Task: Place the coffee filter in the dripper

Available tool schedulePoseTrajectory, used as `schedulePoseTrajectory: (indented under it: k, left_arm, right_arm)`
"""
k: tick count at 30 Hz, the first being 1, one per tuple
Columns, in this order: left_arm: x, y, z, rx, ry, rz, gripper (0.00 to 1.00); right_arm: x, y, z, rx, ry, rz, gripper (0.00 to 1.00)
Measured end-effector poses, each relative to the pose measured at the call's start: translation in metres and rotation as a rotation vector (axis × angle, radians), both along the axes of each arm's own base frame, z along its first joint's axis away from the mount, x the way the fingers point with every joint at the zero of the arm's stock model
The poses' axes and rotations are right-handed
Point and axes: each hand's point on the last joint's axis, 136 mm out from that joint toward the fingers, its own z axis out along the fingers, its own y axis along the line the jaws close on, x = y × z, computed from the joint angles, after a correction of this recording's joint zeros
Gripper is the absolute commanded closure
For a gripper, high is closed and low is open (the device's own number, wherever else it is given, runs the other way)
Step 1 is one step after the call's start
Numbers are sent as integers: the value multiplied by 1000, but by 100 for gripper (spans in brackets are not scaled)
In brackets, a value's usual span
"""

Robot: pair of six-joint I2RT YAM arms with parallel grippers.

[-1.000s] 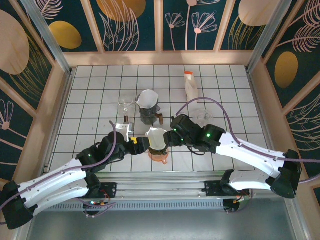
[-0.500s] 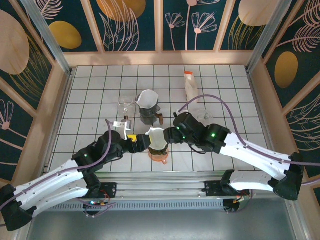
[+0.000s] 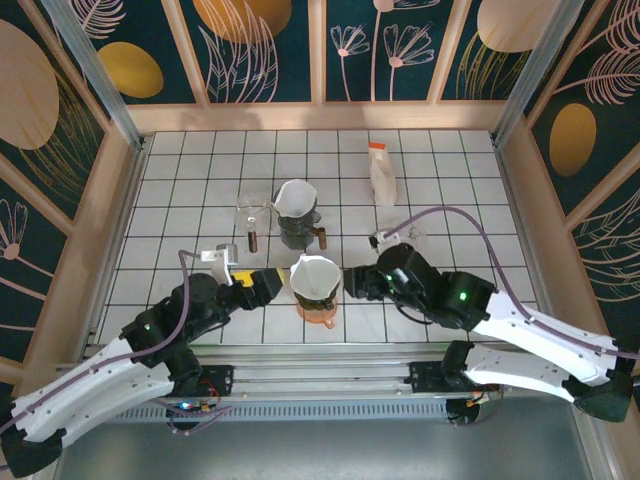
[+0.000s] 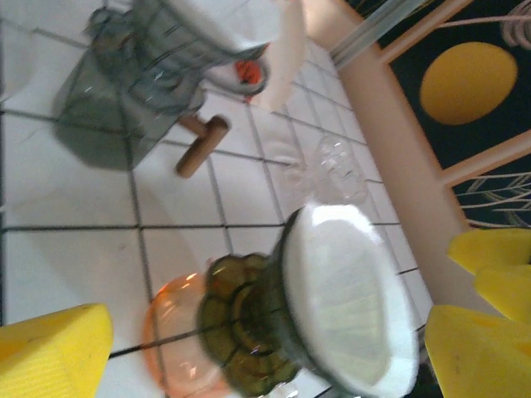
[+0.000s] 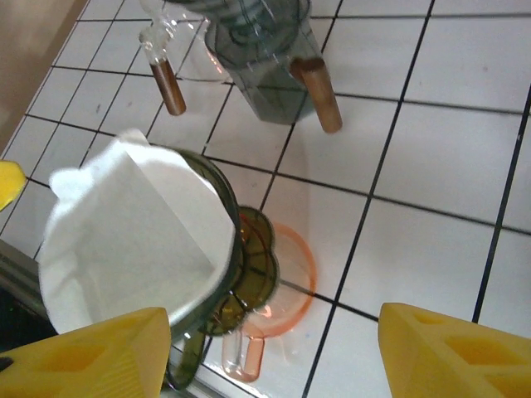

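Observation:
The white coffee filter (image 3: 316,277) sits opened inside the dark green glass dripper (image 5: 249,265), which stands on an orange cup (image 5: 292,278). My left gripper (image 3: 262,284) is just left of the dripper, open and apart from it. My right gripper (image 3: 358,284) is just right of it, also open and holding nothing. In the left wrist view the filter (image 4: 353,290) lines the dripper (image 4: 249,323), and my gripper (image 4: 265,332) shows wide yellow fingers (image 4: 50,348). The right gripper (image 5: 270,348) in its own view hovers above the cup, beside the filter (image 5: 133,240).
A second dripper with a filter (image 3: 295,200) rests on a grey server (image 3: 298,232) behind. A glass measuring cup (image 3: 250,210) stands to its left and a clear glass (image 3: 405,236) to its right. A bottle (image 3: 382,175) lies farther back. Wooden walls enclose the tiled table (image 3: 180,180).
Both grippers have drawn back from the dripper, left one leftward and right one rightward. The left jaws opened wider. The filter stays in the dripper, free of both.

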Motion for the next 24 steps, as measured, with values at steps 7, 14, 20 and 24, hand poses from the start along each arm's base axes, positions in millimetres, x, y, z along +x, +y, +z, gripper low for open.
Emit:
schedulePoseTrajectory:
  k: [7, 14, 20, 24]
  left_arm:
    - [-11, 16, -61, 11, 135, 50, 32]
    - [-24, 11, -126, 68, 306, 33, 40]
    - [-26, 2, -138, 43, 339, 8, 39]
    - [-24, -4, -143, 36, 344, -1, 39]
  right_arm:
    - [-30, -8, -53, 47, 46, 47, 34]
    - [-56, 12, -102, 52, 72, 142, 33]
    - [-75, 29, -131, 31, 42, 216, 34]
    - [-79, 35, -142, 19, -6, 228, 33]
